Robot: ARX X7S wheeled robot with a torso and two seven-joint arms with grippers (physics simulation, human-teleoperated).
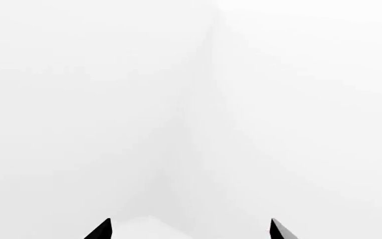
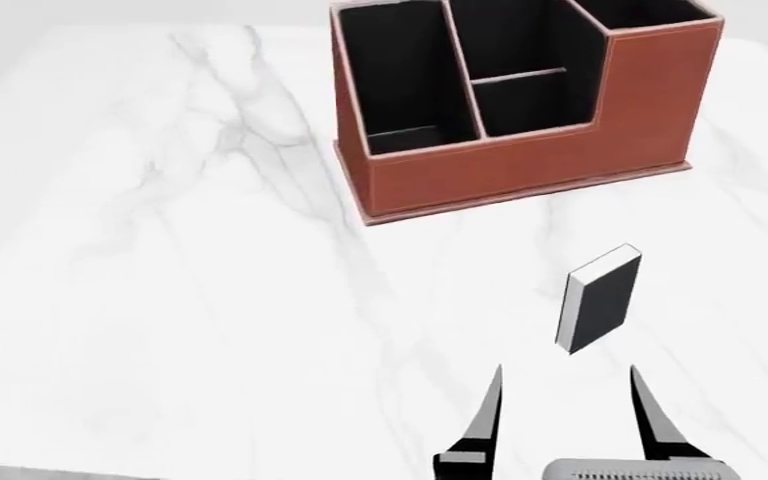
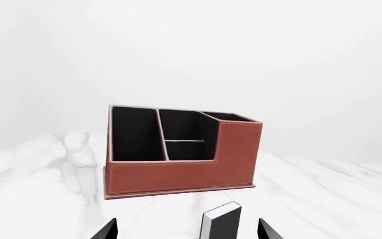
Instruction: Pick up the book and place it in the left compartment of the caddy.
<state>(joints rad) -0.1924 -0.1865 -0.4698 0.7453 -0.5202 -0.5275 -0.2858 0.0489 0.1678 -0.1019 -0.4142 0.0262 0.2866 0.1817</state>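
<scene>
The small black book (image 2: pixel 600 298) with white page edges stands upright on the marble table (image 2: pixel 157 280), in front of the reddish-brown caddy (image 2: pixel 524 170). The caddy's left compartment (image 2: pixel 400 78) is the long black-lined slot at its lower-walled end. My right gripper (image 2: pixel 564 385) is open just short of the book, which stands a little ahead of the fingertips. In the right wrist view the book (image 3: pixel 223 220) rises between the open gripper's (image 3: pixel 187 229) tips, with the caddy (image 3: pixel 177 172) and its left compartment (image 3: pixel 135 133) beyond. My left gripper (image 1: pixel 191 228) is open and empty; it does not show in the head view.
The caddy has two shorter divided middle slots (image 2: pixel 528 85) and a taller stepped end (image 2: pixel 651 60) at the right. The left wrist view shows only blank white surfaces. The table's near edge (image 2: pixel 37 468) shows at the lower left.
</scene>
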